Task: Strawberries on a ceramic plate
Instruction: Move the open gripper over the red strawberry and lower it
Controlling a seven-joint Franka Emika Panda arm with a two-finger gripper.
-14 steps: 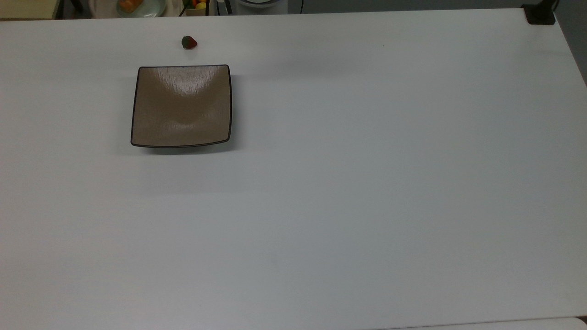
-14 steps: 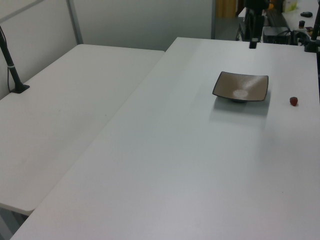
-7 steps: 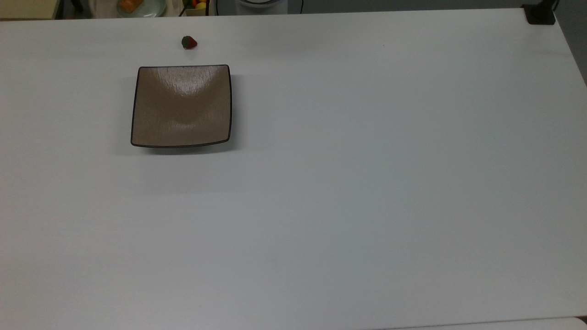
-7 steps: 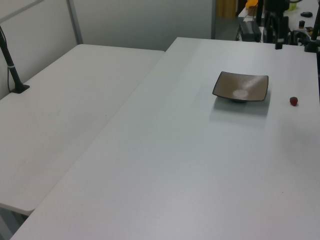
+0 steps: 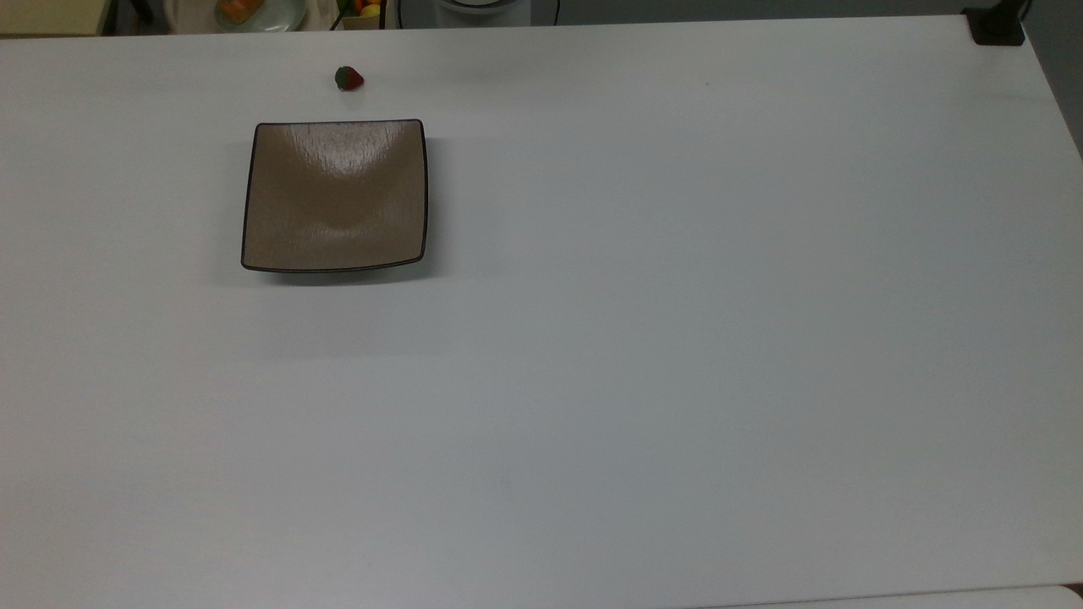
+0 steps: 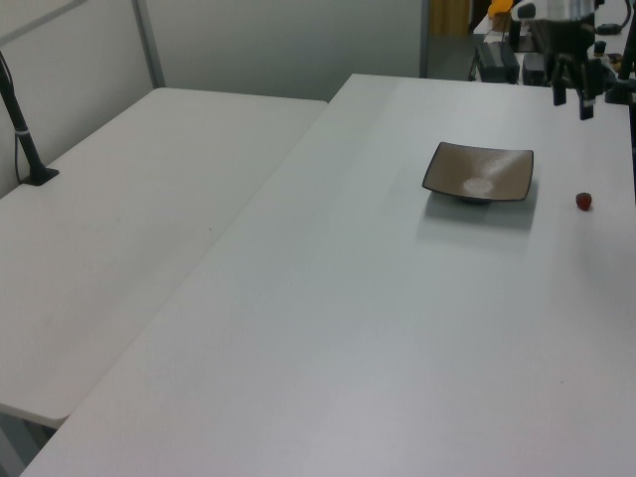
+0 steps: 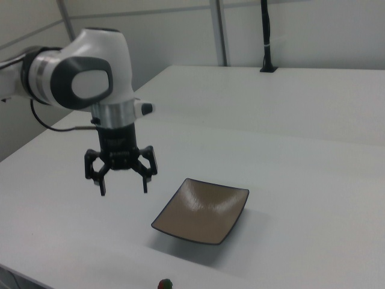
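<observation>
Top view: strawberry (image 5: 349, 79) sits on the white table (image 5: 643, 321), just beyond the ceramic plate (image 5: 334, 196), not touching it. Neither has shifted over the last second; your plate is bare.

Left view: the gripper (image 6: 573, 97) has travelled toward the left view's right, now closer above the strawberry (image 6: 583, 201). You're mid-approach; already descending.

Right view: gripper (image 7: 123, 189) hangs beside the plate (image 7: 201, 210), jaws apart and empty. Strawberry (image 7: 165, 283) lies at the right view's bottom edge.
</observation>
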